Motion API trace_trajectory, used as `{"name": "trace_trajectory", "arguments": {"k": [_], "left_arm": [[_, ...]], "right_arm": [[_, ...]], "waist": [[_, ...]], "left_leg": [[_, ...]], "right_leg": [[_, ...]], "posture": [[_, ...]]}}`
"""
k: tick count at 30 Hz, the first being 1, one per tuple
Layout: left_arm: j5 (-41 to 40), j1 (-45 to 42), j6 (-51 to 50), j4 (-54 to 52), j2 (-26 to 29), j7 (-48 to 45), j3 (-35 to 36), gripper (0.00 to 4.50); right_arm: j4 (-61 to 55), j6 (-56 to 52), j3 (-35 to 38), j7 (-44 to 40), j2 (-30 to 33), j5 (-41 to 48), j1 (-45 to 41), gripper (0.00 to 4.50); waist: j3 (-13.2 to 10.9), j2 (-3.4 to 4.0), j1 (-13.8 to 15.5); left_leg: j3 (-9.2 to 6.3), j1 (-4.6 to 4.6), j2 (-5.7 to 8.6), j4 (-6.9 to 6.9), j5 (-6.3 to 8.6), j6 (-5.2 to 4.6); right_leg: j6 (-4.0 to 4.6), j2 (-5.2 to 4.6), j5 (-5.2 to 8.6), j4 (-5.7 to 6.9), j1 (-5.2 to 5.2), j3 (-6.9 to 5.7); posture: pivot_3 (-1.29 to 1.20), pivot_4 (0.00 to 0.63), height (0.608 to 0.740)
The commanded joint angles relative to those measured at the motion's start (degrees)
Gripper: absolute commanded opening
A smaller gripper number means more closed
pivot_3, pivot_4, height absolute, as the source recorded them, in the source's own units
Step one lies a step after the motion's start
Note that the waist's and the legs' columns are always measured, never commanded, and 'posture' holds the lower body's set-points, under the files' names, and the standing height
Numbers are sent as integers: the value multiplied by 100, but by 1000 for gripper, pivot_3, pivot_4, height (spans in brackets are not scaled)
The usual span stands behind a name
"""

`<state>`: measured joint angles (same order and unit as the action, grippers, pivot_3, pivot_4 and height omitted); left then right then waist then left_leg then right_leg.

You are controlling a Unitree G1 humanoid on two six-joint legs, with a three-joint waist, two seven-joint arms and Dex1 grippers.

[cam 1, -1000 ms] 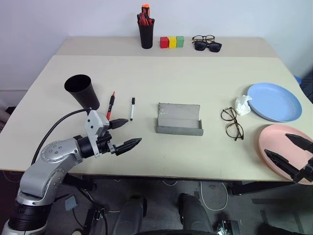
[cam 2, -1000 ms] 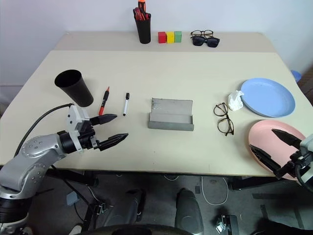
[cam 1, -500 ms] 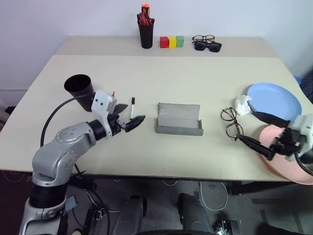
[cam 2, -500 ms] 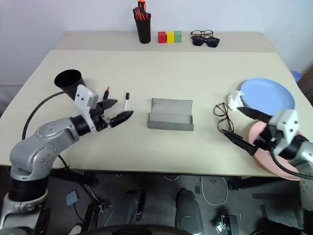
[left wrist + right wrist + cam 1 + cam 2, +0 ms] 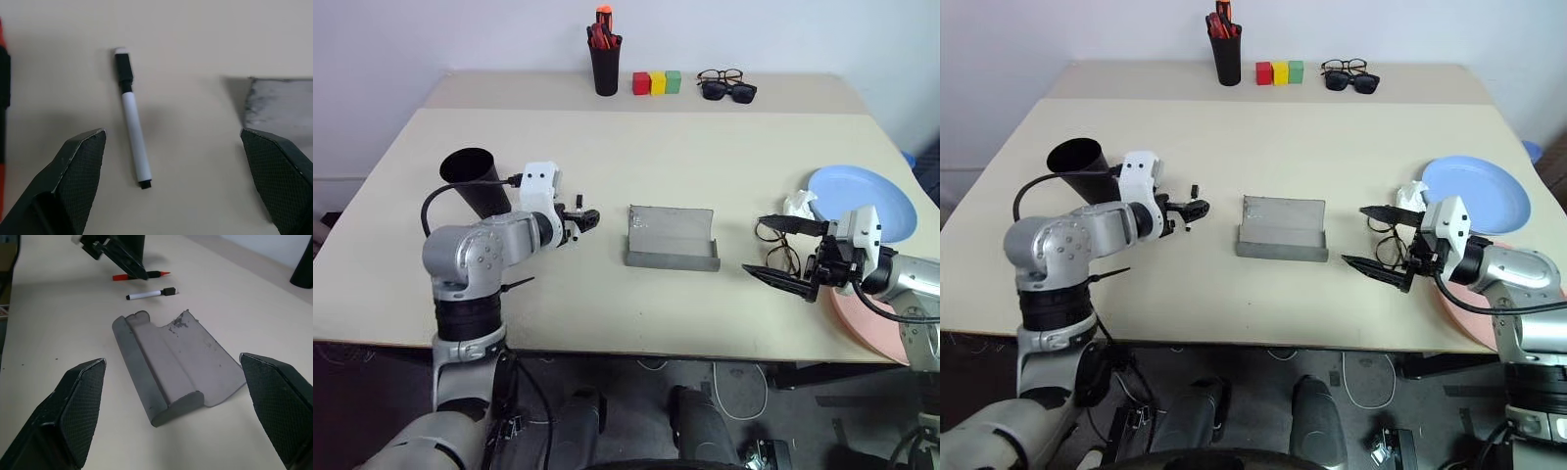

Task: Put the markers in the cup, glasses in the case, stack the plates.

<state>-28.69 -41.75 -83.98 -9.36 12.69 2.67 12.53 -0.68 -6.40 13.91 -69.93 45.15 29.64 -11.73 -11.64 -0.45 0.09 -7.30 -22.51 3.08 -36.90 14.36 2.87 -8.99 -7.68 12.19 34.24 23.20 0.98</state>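
My left gripper is open and hovers just above the white marker, which lies between its fingers in the left wrist view. The red marker lies beside the white one, towards the black cup. That cup stands upright behind my left arm. The grey case lies open at mid-table. My right gripper is open, pointing left, right in front of the wire-rimmed glasses. Further right sit the blue plate and the pink plate, side by side.
A crumpled white tissue lies between the glasses and the blue plate. At the table's back stand a black pen holder, three coloured blocks and two other pairs of glasses.
My left gripper has moved forward over the markers and tipped downward. My right gripper has swung left from the pink plate to the glasses. Both stayed open.
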Motion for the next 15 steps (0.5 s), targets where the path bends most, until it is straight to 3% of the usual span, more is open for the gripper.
{"name": "trace_trajectory", "arguments": {"k": [1, 7, 15], "left_arm": [[379, -352, -98, 331, -155, 282, 254, 4500], [804, -1072, -5, 1312, -331, 517, 596, 4500], [1141, -1845, 415, 2743, -153, 246, 339, 4500]], "right_arm": [[27, 181, 28, -6, -54, 4, -156, 4465], [21, 237, 44, 26, -81, 28, -176, 4465], [183, 50, 103, -114, -34, 255, -471, 4465]], "waist": [[-1, -1, 1], [-3, -5, 24], [-4, -6, -3]], "left_leg": [[-1, 0, 0, 0, -1, 2], [0, -3, 1, -4, -6, 10], [0, -3, 3, -4, -8, 14]], "right_leg": [[0, 0, -1, 1, 0, -1], [-15, 0, -1, -1, 0, -1], [-24, 0, -6, -1, 0, 0]], "posture": [[0, 150, 740], [0, 150, 740], [0, 150, 740]]}}
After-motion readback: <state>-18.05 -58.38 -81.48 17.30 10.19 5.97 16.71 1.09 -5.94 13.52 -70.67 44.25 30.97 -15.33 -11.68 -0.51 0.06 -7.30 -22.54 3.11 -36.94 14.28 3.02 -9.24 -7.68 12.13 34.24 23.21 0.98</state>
